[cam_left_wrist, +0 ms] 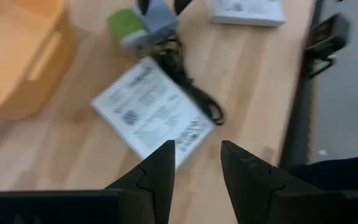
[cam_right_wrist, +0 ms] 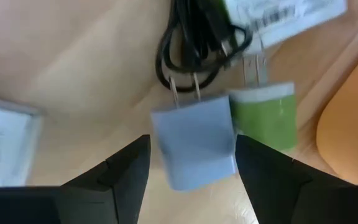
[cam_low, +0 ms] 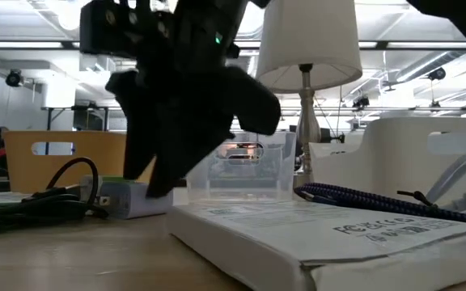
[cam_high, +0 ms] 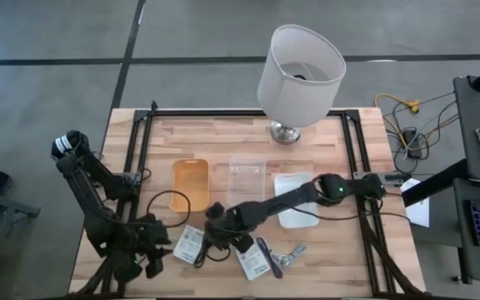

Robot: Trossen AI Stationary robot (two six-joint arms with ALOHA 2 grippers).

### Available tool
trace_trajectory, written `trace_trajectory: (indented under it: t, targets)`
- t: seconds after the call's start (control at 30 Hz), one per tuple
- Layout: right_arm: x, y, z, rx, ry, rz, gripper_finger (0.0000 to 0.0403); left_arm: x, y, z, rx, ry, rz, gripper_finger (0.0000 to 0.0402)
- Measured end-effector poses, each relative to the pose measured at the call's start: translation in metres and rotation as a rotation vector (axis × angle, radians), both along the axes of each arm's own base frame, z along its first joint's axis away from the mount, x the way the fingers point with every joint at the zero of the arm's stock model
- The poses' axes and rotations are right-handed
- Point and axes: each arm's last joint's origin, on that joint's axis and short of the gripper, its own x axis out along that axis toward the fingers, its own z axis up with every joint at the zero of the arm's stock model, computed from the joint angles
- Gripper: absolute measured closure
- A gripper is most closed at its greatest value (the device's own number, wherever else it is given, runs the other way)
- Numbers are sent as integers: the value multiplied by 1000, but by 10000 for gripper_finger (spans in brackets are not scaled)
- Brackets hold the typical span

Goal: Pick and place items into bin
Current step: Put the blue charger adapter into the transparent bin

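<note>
My right gripper (cam_right_wrist: 192, 140) is open and low over the table's near middle (cam_high: 215, 233). Its fingers stand on either side of a grey-blue plug block (cam_right_wrist: 194, 146). A green-and-white block (cam_right_wrist: 263, 118) lies right beside the grey one, and a thin black cable (cam_right_wrist: 185, 56) is coiled by their prongs. My left gripper (cam_left_wrist: 197, 146) is open and empty above one white label card (cam_left_wrist: 154, 112), at the near left (cam_high: 152, 254). The second card (cam_high: 251, 260), a dark blue braided cable and a grey-white cable (cam_high: 294, 252) lie flat on the table. My right gripper comes at the grey-blue block from above, with one finger (cam_right_wrist: 129, 162) on each side of it. The block lies on the table. I cannot tell whether the fingers touch it.
An orange bin (cam_high: 190, 183), a clear bin (cam_high: 247, 177) and a white bin (cam_high: 294, 204) stand in a row at mid-table. A lamp (cam_high: 298, 75) stands at the far edge. Black rails (cam_high: 140, 150) run along both sides of the table.
</note>
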Motion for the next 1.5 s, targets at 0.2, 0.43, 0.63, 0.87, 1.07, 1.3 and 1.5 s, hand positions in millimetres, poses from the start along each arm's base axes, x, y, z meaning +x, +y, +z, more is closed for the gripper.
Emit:
trace_trajectory:
  t: [0.2, 0.43, 0.63, 0.87, 1.07, 1.3, 1.5]
  targets:
    - [4, -15, -6, 82, 15, -14, 181, -3, 4, -2, 48, 26, -2, 288]
    - [6, -27, -9, 199, 54, -15, 181, -5, 9, -2, 72, 36, -2, 288]
    - [4, -25, -14, 214, 65, -34, 181, -8, 15, -6, 80, 40, 0, 288]
    - [6, -19, -17, 235, 26, -55, 182, -10, 17, -10, 74, 46, 20, 288]
    - [3, -21, -17, 212, 60, -146, 208, -10, 17, -10, 73, 45, 19, 288]
    - [-1, -21, -6, 233, 102, -252, 220, -10, 17, -11, 76, 47, 19, 288]
    - [-10, -23, 60, 357, 41, -468, 195, -10, 17, -11, 82, 37, 23, 288]
